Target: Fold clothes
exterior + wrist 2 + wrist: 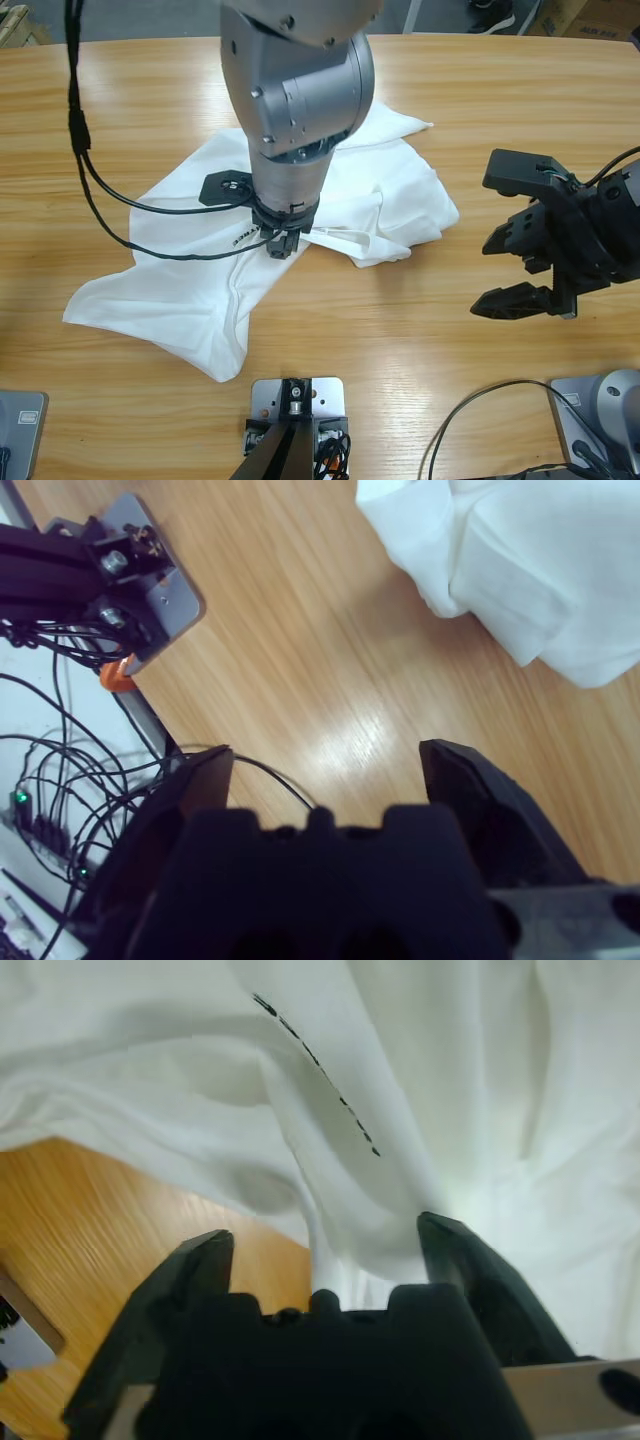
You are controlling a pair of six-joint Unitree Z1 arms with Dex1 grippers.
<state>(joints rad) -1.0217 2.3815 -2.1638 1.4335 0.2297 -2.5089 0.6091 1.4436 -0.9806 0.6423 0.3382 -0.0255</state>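
A crumpled white shirt (330, 215) lies at the middle of the wooden desk (420, 330). From above, the left tool (283, 243) hovers just over the cloth under its big silver arm. Only its wrist view shows the jaws spread, a fold of fabric below them, beside black lettering (318, 1068). The right tool (527, 268) hovers gaping over bare wood near the shirt's edge (520, 570).

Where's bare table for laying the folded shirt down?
Bare wood lies between the white shirt and the open right gripper, and along the near edge below the shirt. The middle is crowded: the left gripper hovers over the shirt, jaws apart above a fold.
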